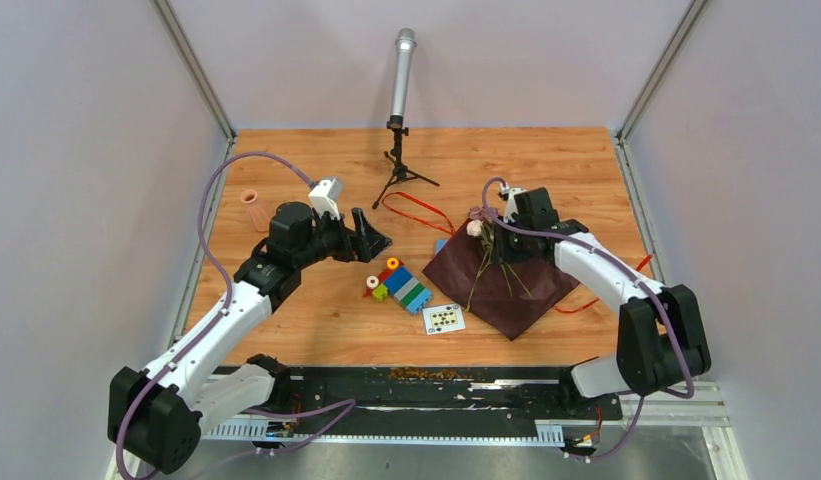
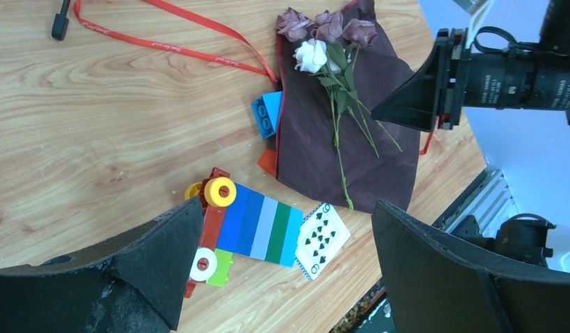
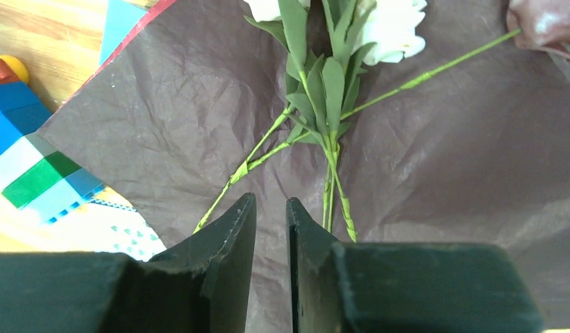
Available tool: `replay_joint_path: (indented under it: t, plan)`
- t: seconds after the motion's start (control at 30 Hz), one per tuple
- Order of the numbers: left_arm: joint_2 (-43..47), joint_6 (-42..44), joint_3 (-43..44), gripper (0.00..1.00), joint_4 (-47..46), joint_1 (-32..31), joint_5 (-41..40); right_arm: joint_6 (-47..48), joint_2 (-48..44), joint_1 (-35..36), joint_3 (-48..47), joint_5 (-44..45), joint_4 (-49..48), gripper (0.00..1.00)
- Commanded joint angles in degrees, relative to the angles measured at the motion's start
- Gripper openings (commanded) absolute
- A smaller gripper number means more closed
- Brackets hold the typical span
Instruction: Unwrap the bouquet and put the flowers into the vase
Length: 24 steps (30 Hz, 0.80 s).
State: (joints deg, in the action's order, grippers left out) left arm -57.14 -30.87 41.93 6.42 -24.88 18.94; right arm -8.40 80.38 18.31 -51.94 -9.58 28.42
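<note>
Just ahead of right pincer [image 3: 271, 202], flowers [image 3: 332, 90].

tabletop [image 1: 316, 325]: wood grain is shown | far left: vase [image 1: 252, 210] is stood upright | far middle: microphone tripod [image 1: 398, 170] is set | centre: toy blocks [image 1: 401, 285] and playing card [image 1: 444, 318] are laid just beside each other | right: maroon paper wrap [image 1: 536, 292] is spread open | red ribbon [image 1: 416, 210] is trailed between tripod and wrap

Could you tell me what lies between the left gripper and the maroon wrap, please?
Coloured toy blocks and a playing card lie between the left gripper and the maroon wrap; the top view and left wrist view both show this.
</note>
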Motion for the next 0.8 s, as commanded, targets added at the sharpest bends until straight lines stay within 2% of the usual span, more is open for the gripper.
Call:
replay_joint_path:
  t: [0.0,0.43,0.77]
  plan:
    - [0.19,-0.94,-0.01,0.97,-3.13,-0.08,0.74,3.34,3.80,1.65,-3.61,4.62,-4.60,0.25]
    - [0.65,-0.58,-0.12,0.97,-1.97,-0.08,0.20,10.57,14.18,3.98,-13.23,12.39,-4.38,0.31]
    - [0.81,-0.17,-0.09,0.97,-1.50,-0.08,0.08,10.87,17.44,4.57,-12.95,12.71,-4.16,0.28]
